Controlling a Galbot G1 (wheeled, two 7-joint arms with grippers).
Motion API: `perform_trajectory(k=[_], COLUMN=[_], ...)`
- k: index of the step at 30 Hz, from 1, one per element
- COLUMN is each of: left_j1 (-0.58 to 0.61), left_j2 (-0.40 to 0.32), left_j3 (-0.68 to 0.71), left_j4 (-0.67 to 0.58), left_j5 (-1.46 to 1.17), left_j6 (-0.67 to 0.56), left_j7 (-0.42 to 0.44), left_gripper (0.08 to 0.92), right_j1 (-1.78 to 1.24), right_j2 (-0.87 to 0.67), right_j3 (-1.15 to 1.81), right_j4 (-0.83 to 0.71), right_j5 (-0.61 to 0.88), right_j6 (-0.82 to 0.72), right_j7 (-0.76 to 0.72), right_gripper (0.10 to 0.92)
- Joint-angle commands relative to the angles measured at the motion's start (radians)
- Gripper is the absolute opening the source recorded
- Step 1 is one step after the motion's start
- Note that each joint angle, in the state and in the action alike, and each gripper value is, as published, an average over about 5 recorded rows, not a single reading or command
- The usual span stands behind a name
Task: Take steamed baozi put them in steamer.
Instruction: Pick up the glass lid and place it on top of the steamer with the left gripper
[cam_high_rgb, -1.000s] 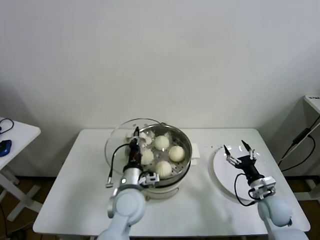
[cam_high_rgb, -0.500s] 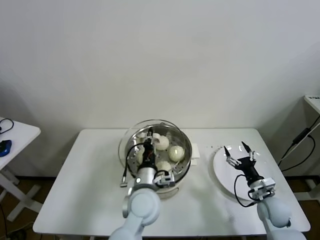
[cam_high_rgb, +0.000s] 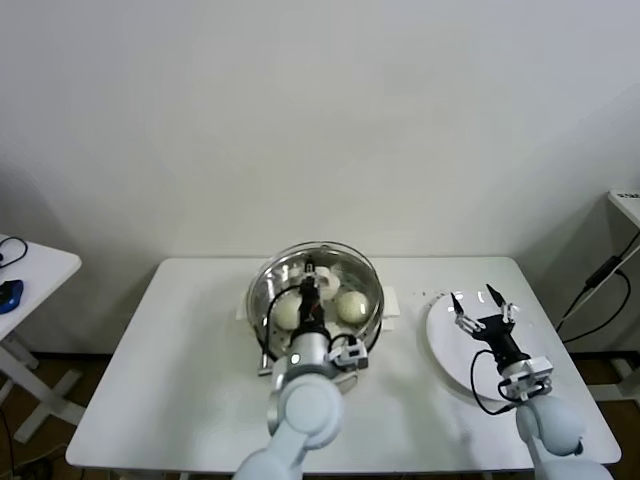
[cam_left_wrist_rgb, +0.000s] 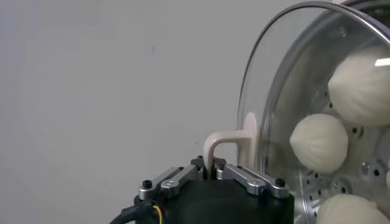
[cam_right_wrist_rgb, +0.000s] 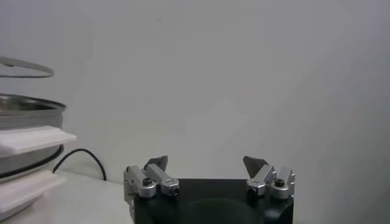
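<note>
The steamer (cam_high_rgb: 374, 298) stands mid-table with cream-white baozi inside; I see one on its right side (cam_high_rgb: 352, 306) and one on its left side (cam_high_rgb: 286, 313). My left gripper (cam_high_rgb: 311, 277) is shut on the white handle of the round glass lid (cam_high_rgb: 268, 288) and holds the lid over the steamer. In the left wrist view the handle (cam_left_wrist_rgb: 228, 143) sits between the closed jaws of the gripper (cam_left_wrist_rgb: 210, 167), and three baozi (cam_left_wrist_rgb: 319, 143) show through the glass (cam_left_wrist_rgb: 286, 79). My right gripper (cam_high_rgb: 478, 297) is open and empty above the white plate (cam_high_rgb: 445, 345).
The plate lies at the table's right side. The right wrist view shows the open right gripper (cam_right_wrist_rgb: 206, 164), the steamer's rim (cam_right_wrist_rgb: 27, 112) with its white side handle (cam_right_wrist_rgb: 30, 140), and the lid's edge (cam_right_wrist_rgb: 24, 67) above it. A side table stands far left (cam_high_rgb: 40, 265).
My left gripper has carried the glass lid rightward, from beside the steamer's left rim to over the steamer. The right arm has not moved.
</note>
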Motion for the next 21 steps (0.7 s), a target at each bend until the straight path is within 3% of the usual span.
perform_trajectory(k=[1, 21], left_j1=[-0.036, -0.05], left_j2=[-0.007, -0.023], left_j3=[0.042, 0.027], left_j4=[0.019, 0.088], left_j5=[0.058, 0.082], left_j6=[0.062, 0.041], left_j7=[0.064, 0.083], left_gripper=[0.152, 0.152], right_j1=[0.003, 0.001], right_j2=[0.004, 0.009], right_j3=[0.004, 0.019], right_j4=[-0.009, -0.017], right_j5=[-0.002, 0.003], right_j6=[0.003, 0.006], right_j7=[-0.003, -0.014], right_gripper=[0.823, 0.823])
